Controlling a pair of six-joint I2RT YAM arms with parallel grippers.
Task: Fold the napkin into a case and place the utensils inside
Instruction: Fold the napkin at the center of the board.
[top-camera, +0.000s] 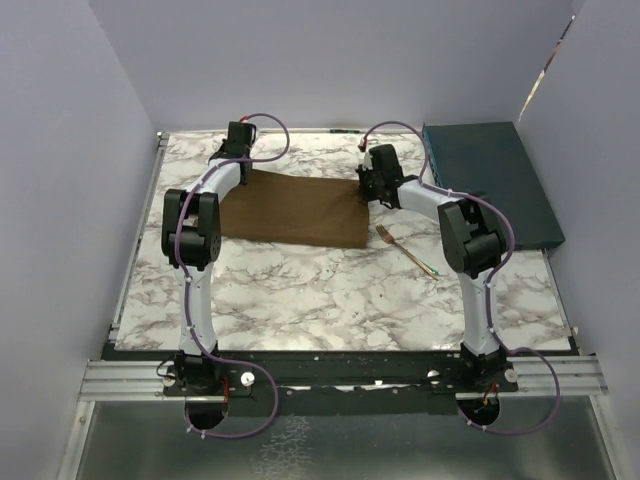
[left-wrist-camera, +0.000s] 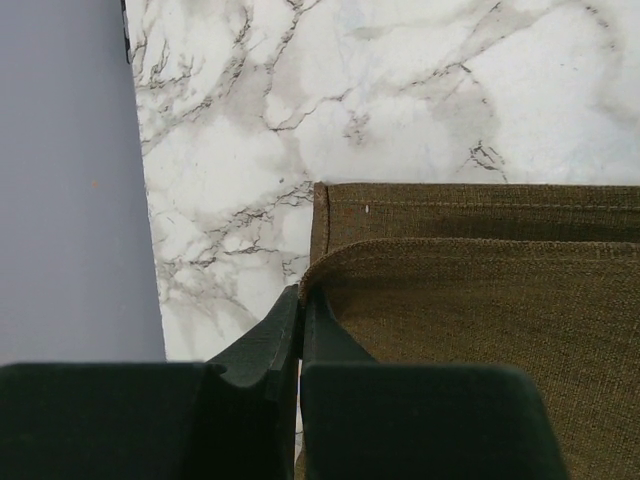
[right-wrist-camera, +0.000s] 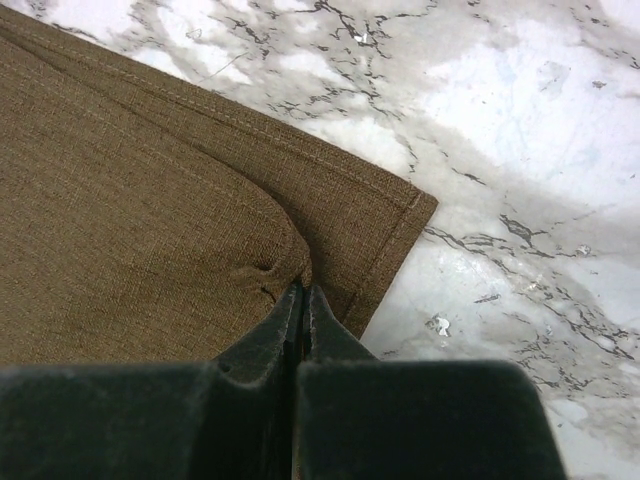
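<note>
Now the left tool (left-wrist-camera: 300, 297) and right tool (right-wrist-camera: 303, 295) are each pinching a corner of the napkin (top-camera: 295, 210), which is looking soft and floppy.

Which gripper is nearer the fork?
The right gripper, pinching the napkin's right end, with the fork lying just beside it. The left gripper pinches the opposite end, across the whole cloth.

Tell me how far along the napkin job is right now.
Early. The napkin already lies doubled over. In hand: left pincer and right pincer each pinch an upper-layer corner. Remaining: further folds, then tucking in the fork, lying bare on the table.
</note>
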